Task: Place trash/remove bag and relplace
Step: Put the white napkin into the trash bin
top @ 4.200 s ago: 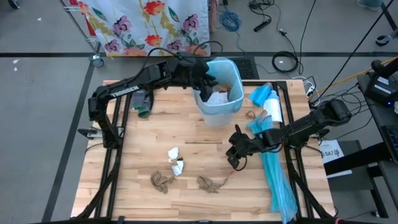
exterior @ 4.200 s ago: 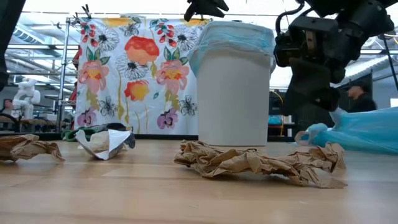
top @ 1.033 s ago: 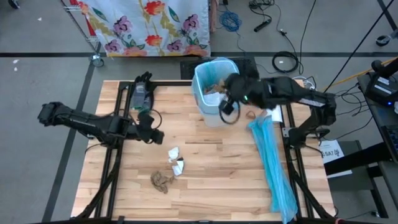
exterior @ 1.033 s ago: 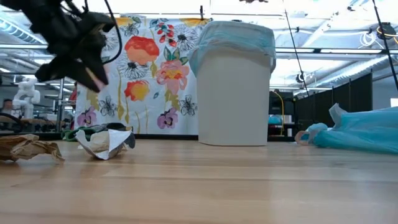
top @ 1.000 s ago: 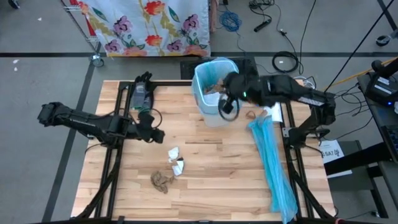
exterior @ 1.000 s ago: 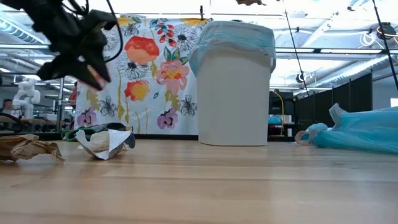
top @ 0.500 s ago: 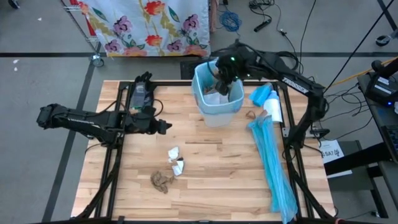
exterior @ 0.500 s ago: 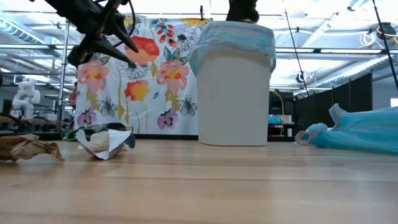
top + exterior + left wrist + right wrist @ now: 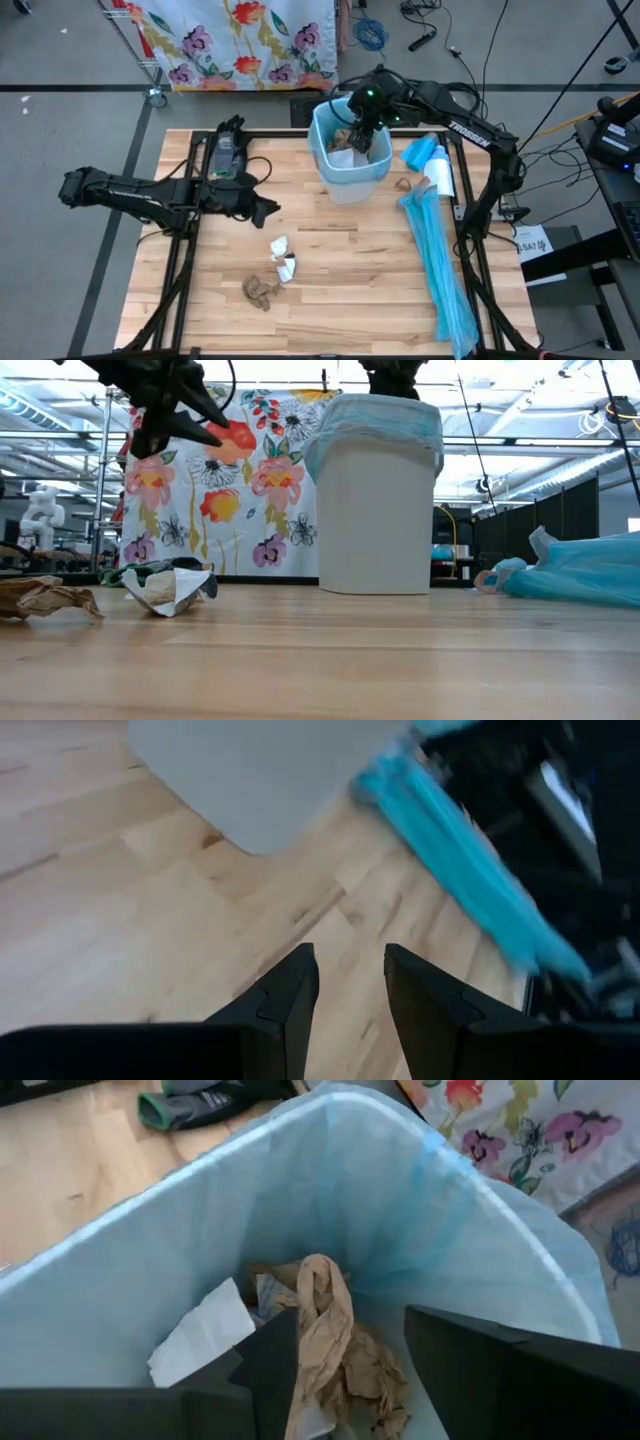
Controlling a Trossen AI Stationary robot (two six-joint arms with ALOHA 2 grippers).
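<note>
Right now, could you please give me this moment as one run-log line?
right gripper: over lined bin, jaws open, brown paper scrap below | left gripper: above table, empty | three scraps left on table

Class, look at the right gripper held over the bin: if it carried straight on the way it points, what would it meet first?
The right gripper, open above the lined bin, points down into it. It would probably meet the crumpled brown paper on top of the trash first, though depth is unclear.

Desk (image 9: 330, 270): pale, smooth butcher-block wood with visible grain. Bin (image 9: 375, 520): matt white plastic, lined with thin translucent light-blue plastic film (image 9: 330, 1190). Trash (image 9: 325, 1335): rough crumpled brown paper and white tissue. Fingers (image 9: 290, 1000): matt black plastic. Backdrop (image 9: 235, 490): floral printed cloth.
</note>
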